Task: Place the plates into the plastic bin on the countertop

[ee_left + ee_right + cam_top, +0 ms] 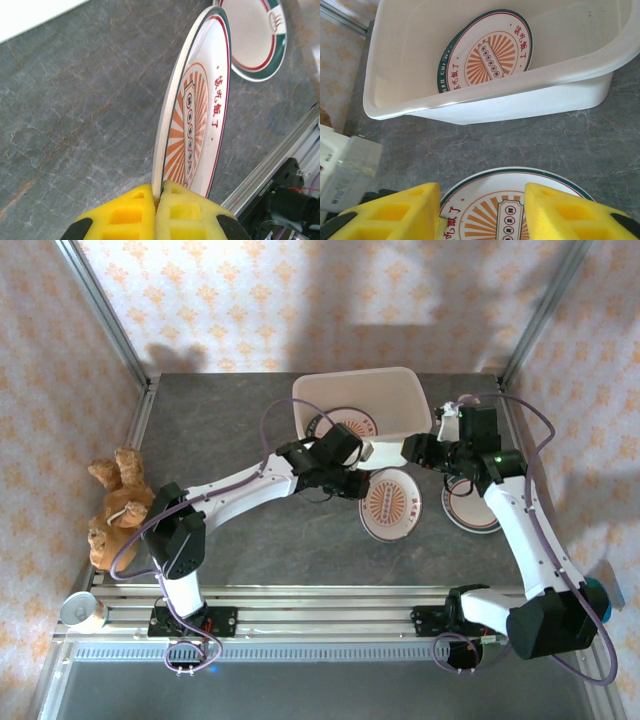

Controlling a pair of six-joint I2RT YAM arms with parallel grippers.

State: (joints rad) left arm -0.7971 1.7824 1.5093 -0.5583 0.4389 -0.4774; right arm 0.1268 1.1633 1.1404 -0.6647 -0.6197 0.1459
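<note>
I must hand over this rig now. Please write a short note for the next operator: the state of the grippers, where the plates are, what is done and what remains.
Left gripper: shut on the rim of a sunburst plate, in front of the plastic bin. I cannot tell whether the plate touches the countertop.
Right gripper: open and holding nothing, above what seems to be that same plate, facing the bin.
Done: at least one plate in the bin.
Left: the held plate, and a teal-rimmed plate lying on the countertop by the right arm.
</note>
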